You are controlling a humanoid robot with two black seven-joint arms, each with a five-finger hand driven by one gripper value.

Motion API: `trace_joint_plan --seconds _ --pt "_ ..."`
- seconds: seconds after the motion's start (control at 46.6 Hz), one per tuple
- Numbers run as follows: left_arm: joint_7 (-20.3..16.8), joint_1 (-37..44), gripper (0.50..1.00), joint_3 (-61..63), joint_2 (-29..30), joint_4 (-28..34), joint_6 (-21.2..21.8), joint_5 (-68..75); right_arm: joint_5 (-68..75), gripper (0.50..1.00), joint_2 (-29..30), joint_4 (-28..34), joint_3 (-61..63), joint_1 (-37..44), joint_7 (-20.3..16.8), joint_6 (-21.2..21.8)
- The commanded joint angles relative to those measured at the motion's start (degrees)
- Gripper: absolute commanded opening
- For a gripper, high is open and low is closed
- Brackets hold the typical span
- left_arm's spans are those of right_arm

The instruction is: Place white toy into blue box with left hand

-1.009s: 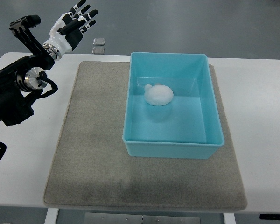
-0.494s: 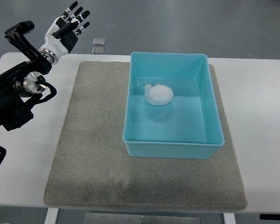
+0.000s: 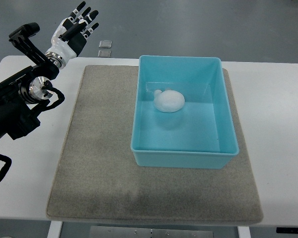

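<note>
- The toy lies on the floor of the box, toward the far-left part of it, near the left wall but not clearly touching it. It has not shifted across the last second.
- The box sits on the mat, at the mat's right side, its open top facing up. It has not moved either.
- The mat lies flat on the white worktop.
- The left hand is well apart from the box, up beyond the worktop's far-left corner, with its fingers spread and holding nothing: it has let go.
- What changed: over the last second the hand drifted a little leftward, then back a touch to the right, staying high and clear of the mat. The arm's dark links at the left edge shifted slightly with it.
- My reading: the placing looks done, since the toy rests inside the box and the hand is empty and away. The small moves look like the arm settling after withdrawing, not a new reach.
- Two small grey squares lie on the floor beyond the worktop's far edge, untouched.
- The right arm does not show.
</note>
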Motion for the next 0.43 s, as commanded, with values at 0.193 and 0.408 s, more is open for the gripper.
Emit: trace_joint_plan --seconds 0.193,0.408 --pt "0.01 0.0 0.999 0.0 -0.01 0.0 0.0 0.09 -0.53 0.936 0.0 0.27 -0.09 -0.09 -0.04 0.15" --pt "0.01 0.0 0.999 -0.08 -0.01 0.0 0.0 0.09 -0.35 0.936 0.0 0.27 -0.09 -0.36 0.31 0.07"
